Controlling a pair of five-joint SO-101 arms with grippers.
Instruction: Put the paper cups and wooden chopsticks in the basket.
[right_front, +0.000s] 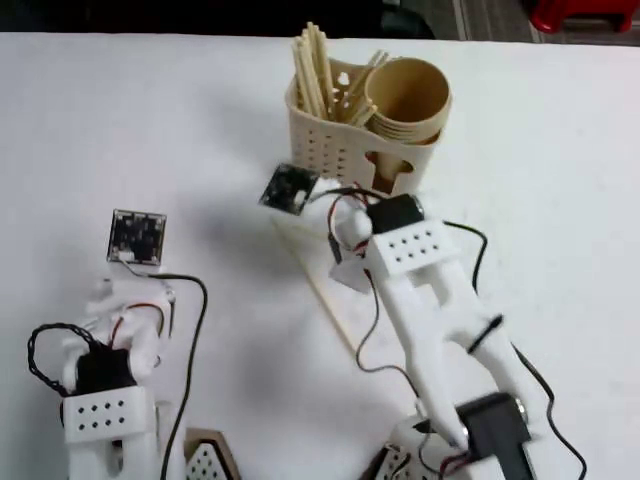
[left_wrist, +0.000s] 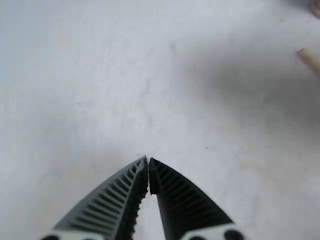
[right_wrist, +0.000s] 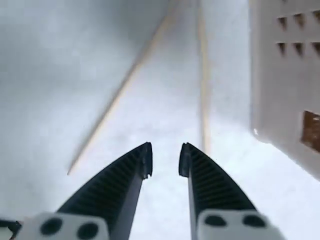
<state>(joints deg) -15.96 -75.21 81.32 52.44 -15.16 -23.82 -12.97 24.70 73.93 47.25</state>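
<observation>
We see the cream perforated plastic basket (right_front: 325, 150) at the far side of the white table (right_front: 150, 120), w/ a stack of tan paper cups (right_front: 408, 95) & a bundle of pale wooden chopsticks (right_front: 315, 70) upright inside. Two loose thin wooden chopsticks (right_wrist: 120, 95) lie beside the basket, ahead of the right gripper (right_wrist: 165, 160): jaws slightly apart, holding nothing. On the left gripper (left_wrist: 148, 162), tips touch, empty.

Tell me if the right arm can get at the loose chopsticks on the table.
Probably yes: the right gripper hangs open over the table, and both chopsticks lie bare ahead of its fingers. The basket stands close beside one, which may crowd that grasp.
</observation>
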